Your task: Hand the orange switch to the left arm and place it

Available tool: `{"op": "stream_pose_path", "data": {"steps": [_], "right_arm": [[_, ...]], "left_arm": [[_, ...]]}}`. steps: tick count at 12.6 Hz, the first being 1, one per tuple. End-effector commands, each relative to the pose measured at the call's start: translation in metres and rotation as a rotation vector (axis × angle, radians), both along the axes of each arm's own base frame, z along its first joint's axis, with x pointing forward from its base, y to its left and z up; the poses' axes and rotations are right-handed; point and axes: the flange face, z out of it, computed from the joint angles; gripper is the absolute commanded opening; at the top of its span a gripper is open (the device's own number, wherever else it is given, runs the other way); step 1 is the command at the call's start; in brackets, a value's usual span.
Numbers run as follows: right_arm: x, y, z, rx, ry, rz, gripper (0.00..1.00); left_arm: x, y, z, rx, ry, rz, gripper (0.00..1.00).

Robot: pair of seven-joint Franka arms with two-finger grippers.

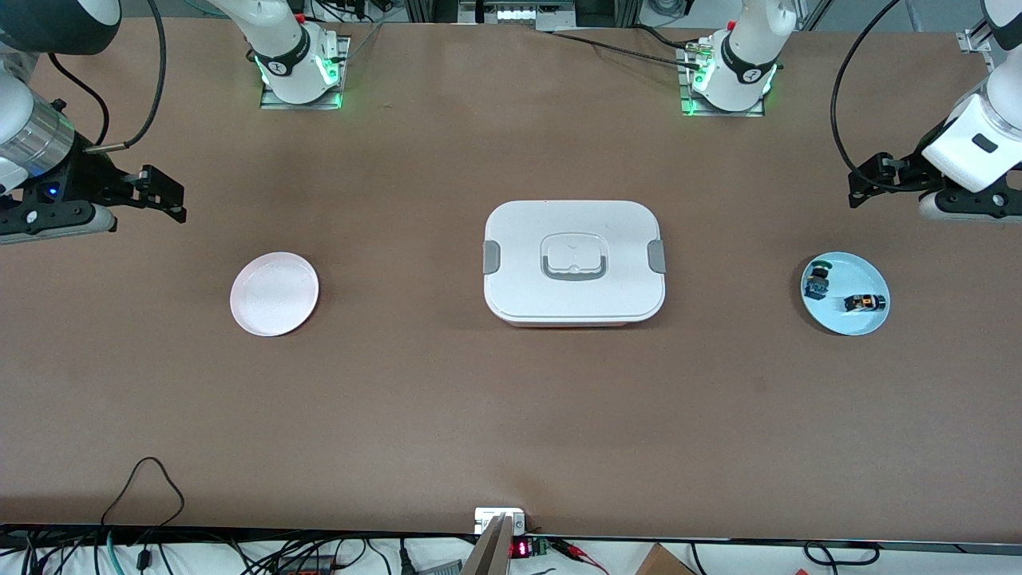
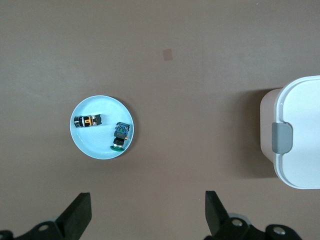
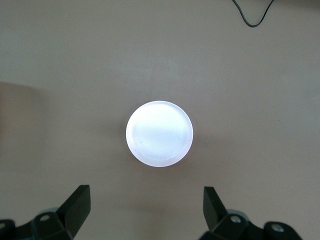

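The orange switch (image 1: 865, 303) (image 2: 87, 121) lies on its side on a light blue plate (image 1: 848, 321) (image 2: 95, 146) toward the left arm's end of the table. My left gripper (image 1: 869, 180) (image 2: 148, 212) hangs open and empty in the air, beside the plate and off its rim. The white lidded box (image 1: 573, 262) (image 2: 300, 135) stands in the middle of the table. My right gripper (image 1: 164, 194) (image 3: 146, 207) hangs open and empty at the right arm's end, with a pale pink plate (image 1: 274, 293) (image 3: 159, 133) showing past its fingertips.
A second small switch with green and blue parts (image 1: 817, 279) (image 2: 120, 136) shares the blue plate with the orange one. The pink plate holds nothing. A black cable loop (image 1: 148, 479) (image 3: 252, 15) lies near the table edge closest to the front camera.
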Motion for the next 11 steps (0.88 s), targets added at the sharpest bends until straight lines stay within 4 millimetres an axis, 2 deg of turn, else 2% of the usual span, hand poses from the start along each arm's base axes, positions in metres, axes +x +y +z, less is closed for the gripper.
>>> {"op": "stream_pose_path", "data": {"steps": [1,11], "right_arm": [[0.002,0.0009,0.0053,0.011,-0.001,0.002,1.0],[0.0039,0.0012,0.0052,0.013,-0.01,0.002,1.0]], "left_arm": [[0.0014,-0.0033,0.0066,-0.006,0.009,-0.011,1.0],[0.0016,-0.0018,0.0057,-0.008,0.012,-0.007,1.0]]}}
